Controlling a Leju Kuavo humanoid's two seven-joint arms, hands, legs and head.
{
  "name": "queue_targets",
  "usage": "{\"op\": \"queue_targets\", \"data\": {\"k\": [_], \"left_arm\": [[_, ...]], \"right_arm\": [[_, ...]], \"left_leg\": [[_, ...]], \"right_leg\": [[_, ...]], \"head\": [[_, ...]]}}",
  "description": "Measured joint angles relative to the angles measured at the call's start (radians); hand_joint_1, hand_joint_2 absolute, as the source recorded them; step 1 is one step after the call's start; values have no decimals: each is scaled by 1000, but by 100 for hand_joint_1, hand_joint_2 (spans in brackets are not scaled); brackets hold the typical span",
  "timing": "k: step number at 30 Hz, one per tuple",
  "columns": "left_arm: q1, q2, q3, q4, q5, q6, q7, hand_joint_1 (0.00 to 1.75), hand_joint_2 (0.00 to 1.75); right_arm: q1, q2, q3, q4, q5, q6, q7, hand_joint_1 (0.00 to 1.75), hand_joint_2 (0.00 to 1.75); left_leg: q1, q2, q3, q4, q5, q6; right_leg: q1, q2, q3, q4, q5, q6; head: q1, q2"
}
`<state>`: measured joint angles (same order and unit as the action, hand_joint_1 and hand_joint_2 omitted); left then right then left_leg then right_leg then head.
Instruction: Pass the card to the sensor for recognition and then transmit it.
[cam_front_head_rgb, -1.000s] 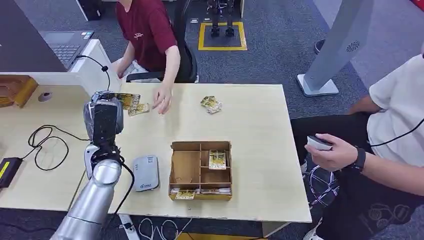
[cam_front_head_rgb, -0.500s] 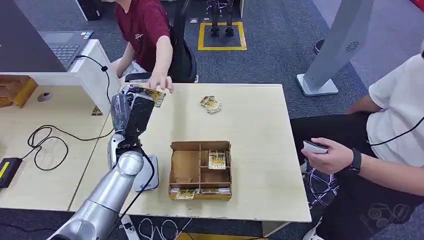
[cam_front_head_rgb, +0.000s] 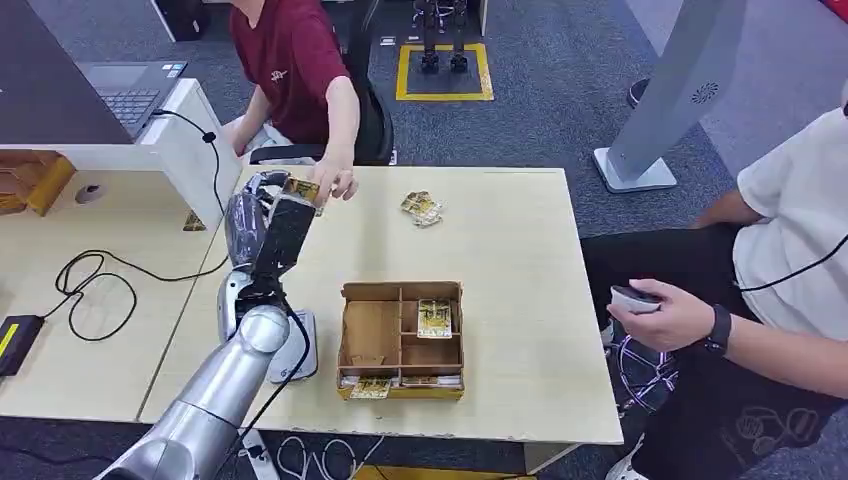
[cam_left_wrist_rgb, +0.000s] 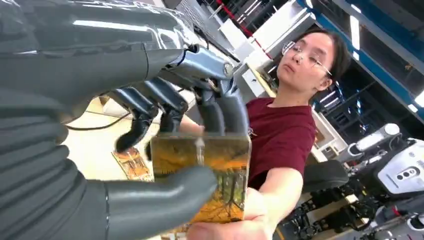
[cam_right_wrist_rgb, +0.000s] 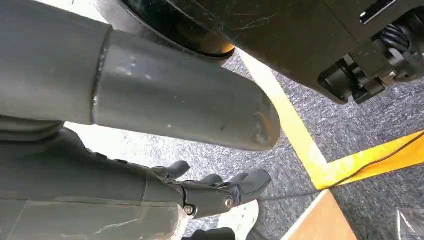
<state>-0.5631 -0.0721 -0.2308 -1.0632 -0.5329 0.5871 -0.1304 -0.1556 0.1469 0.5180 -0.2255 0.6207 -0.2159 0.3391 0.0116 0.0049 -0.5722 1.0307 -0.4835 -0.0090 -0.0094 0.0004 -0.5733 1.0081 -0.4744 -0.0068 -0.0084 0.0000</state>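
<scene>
My left hand (cam_front_head_rgb: 262, 225) is raised over the table's far left part and pinches a yellow printed card (cam_front_head_rgb: 301, 189) between thumb and fingers. In the left wrist view the card (cam_left_wrist_rgb: 212, 170) stands between my thumb (cam_left_wrist_rgb: 160, 200) and dark fingers (cam_left_wrist_rgb: 222, 107). A person in a red shirt (cam_front_head_rgb: 290, 60) sits behind the table, and their hand (cam_front_head_rgb: 338, 183) holds the card's far end. The grey-white sensor (cam_front_head_rgb: 296, 350) lies flat on the table, partly behind my forearm. My right hand (cam_right_wrist_rgb: 210, 192) hangs beside my body with its fingers loose and nothing in them.
An open cardboard box (cam_front_head_rgb: 402, 342) with compartments and cards stands at the table's front middle. A small pile of cards (cam_front_head_rgb: 422, 208) lies at the back. A second person (cam_front_head_rgb: 790, 250) sits at the right holding a small device (cam_front_head_rgb: 634, 295). Cables (cam_front_head_rgb: 95, 290) lie on the left desk.
My left arm swung right and toward the seated person with the card. That person's hand lifted from the table and took hold of the card's far end; both hold it now.
</scene>
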Motion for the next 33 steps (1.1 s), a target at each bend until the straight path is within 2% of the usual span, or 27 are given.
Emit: {"op": "queue_targets", "data": {"k": [5, 8, 10, 12, 13, 16, 21, 28, 33], "left_arm": [[0, 0, 0, 5, 15, -4, 0, 0, 175], [0, 0, 0, 7, 30, -18, 18, 0, 175], [3, 2, 0, 8, 51, -32, 34, 0, 175], [9, 10, 0, 8, 73, -36, 42, 0, 175], [14, 18, 0, 8, 77, -36, 44, 0, 175], [27, 34, 0, 8, 84, -36, 47, 0, 175], [42, 42, 0, 8, 86, -40, 53, 0, 175], [57, 49, 0, 5, 90, -26, 45, 0, 175], [118, 88, 0, -48, 91, -18, 24, 0, 175]], "right_arm": [[1, 0, -5, 0, -4, -3, -1, 0, 0], [7, 0, -40, 0, -63, -35, -26, 0, 0], [19, 0, -84, 0, -142, -64, -31, 0, 0], [45, 0, -167, 3, -270, -95, -44, 0, 0], [61, 0, -211, 7, -296, -105, -52, 0, 0], [101, -2, -286, 21, -313, -115, -54, 0, 0], [116, -2, -369, 32, -347, -115, -19, 0, 0], [124, -4, -411, 39, -339, -117, -13, 0, 0], [158, -38, -413, 45, -319, -101, -87, 0, 0]], "left_leg": [[0, 0, 0, 0, 0, 0], [0, 0, 0, 0, 0, 0], [0, 0, 0, 0, 0, 0], [0, -1, 0, 0, 0, 0], [0, -1, -1, 0, 0, 0], [0, -1, -2, 0, 0, 0], [0, -1, -2, 0, 0, 0], [0, -1, -3, 0, 0, 0], [0, 0, -3, 0, 0, 0]], "right_leg": [[0, 0, 0, 0, 0, 0], [0, 0, 0, 0, 0, 0], [0, 0, 0, 0, 0, 0], [0, -1, 0, 0, 0, 0], [0, -1, 0, 0, 0, 0], [0, -1, -1, 0, 0, 0], [0, -1, -2, 0, 0, 0], [0, -1, -2, 0, 0, 0], [0, 0, -2, 0, -1, 0]], "head": [[0, 0], [0, 0], [0, 0], [0, 0], [0, 0], [0, 0], [0, 0], [0, 0], [0, 0]]}}
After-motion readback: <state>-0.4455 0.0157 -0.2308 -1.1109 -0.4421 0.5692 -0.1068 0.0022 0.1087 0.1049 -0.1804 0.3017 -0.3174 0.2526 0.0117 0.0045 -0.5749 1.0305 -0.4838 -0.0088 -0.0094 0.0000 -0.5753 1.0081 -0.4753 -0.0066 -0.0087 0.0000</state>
